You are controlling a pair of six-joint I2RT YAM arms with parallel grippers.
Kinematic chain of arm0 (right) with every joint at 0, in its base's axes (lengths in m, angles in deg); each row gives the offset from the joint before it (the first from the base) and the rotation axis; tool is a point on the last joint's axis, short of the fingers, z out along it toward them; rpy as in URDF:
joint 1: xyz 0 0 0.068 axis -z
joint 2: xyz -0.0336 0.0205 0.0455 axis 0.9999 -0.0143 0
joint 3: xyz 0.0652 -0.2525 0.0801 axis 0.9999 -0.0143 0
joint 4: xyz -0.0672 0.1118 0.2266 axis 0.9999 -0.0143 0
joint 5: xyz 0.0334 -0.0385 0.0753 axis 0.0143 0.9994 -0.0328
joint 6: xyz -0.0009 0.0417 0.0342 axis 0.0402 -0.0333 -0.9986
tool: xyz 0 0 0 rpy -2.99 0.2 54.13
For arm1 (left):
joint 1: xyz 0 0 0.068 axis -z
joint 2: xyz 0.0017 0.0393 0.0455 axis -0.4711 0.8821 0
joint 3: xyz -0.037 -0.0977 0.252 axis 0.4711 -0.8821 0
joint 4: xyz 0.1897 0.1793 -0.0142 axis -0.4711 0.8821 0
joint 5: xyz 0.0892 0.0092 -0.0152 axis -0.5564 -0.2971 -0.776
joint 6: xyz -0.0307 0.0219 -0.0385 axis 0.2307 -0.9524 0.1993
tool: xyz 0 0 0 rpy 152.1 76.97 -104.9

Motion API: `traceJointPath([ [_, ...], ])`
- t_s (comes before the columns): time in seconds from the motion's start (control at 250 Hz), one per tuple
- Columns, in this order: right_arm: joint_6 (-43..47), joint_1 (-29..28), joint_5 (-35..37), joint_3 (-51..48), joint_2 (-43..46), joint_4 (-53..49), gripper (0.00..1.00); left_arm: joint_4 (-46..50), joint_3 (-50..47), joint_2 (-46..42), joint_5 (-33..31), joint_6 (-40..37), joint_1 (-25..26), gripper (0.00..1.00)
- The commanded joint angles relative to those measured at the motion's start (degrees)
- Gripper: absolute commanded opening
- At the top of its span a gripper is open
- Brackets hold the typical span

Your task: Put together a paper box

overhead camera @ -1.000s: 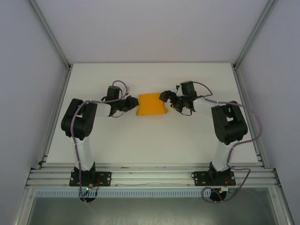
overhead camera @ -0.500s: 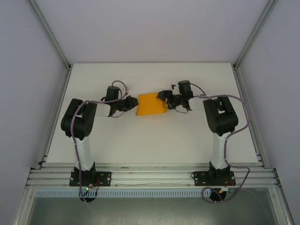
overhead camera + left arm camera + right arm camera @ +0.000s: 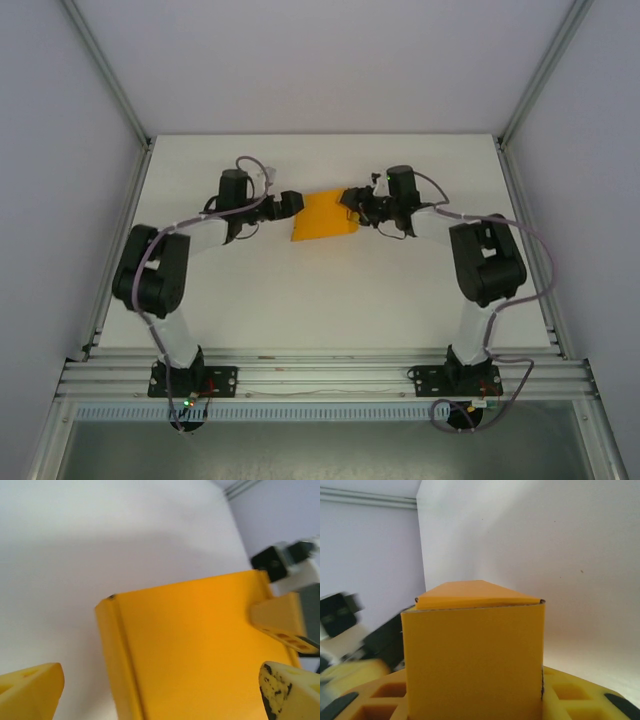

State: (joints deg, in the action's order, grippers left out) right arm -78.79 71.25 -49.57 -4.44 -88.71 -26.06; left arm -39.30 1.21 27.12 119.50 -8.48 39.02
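Note:
The paper box (image 3: 322, 216) is a small closed orange-yellow box held slightly askew above the middle of the white table, between the two arms. My left gripper (image 3: 290, 204) stands wide open at its left end. In the left wrist view the box's top (image 3: 200, 645) lies between the spread yellow fingertips (image 3: 30, 690), untouched by them. My right gripper (image 3: 352, 200) is at the box's right end. In the right wrist view the box's end face (image 3: 472, 655) sits between both yellow fingers (image 3: 580, 700), which press its sides. The right arm's finger (image 3: 280, 620) shows at the box's far edge.
The white table (image 3: 330, 300) is walled by grey panels and aluminium posts on the left, right and back. A slotted metal rail (image 3: 320, 375) carrying both arm bases runs along the near edge.
The left gripper let go and opened wide, and its arm rose. The right gripper closed on the box's right end. The box turned slightly askew.

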Motion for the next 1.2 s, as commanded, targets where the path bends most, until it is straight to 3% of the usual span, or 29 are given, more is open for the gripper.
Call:
traceJointPath([
  [0.0,-0.7,0.7,4.6,3.1,4.6,-14.2,0.39,8.8,3.8,-8.9,-4.0,-21.8,4.0,1.0],
  [0.192,-5.7,3.6,4.7,5.2,10.4,-25.7,0.36,26.4,5.0,-16.5,-27.4,-58.7,18.9,1.0],
  [0.312,-14.4,6.3,1.4,4.0,13.9,-24.3,0.36,28.9,3.8,-17.6,-35.2,-70.5,22.5,1.0],
  [0.548,-21.4,7.3,-2.2,4.8,15.8,-28.2,0.32,28.7,6.2,-16.0,-38.5,-77.6,24.2,1.0],
  [0.688,-20.3,7.0,-4.2,6.0,16.2,-32.4,0.32,24.9,8.1,-12.8,-42.1,-80.1,24.4,1.0],
  [0.939,-23.7,5.2,-7.4,4.8,18.1,-30.9,0.32,24.0,11.0,-9.1,-38.5,-80.0,24.6,0.99],
  [1.055,-23.1,4.5,-9.2,5.8,17.7,-31.5,0.33,23.1,11.9,-9.1,-36.7,-77.6,24.8,0.89],
  [1.195,-23.0,4.2,-9.5,5.5,18.0,-31.6,0.33,20.4,11.6,-9.5,-37.9,-76.5,24.8,0.59],
])
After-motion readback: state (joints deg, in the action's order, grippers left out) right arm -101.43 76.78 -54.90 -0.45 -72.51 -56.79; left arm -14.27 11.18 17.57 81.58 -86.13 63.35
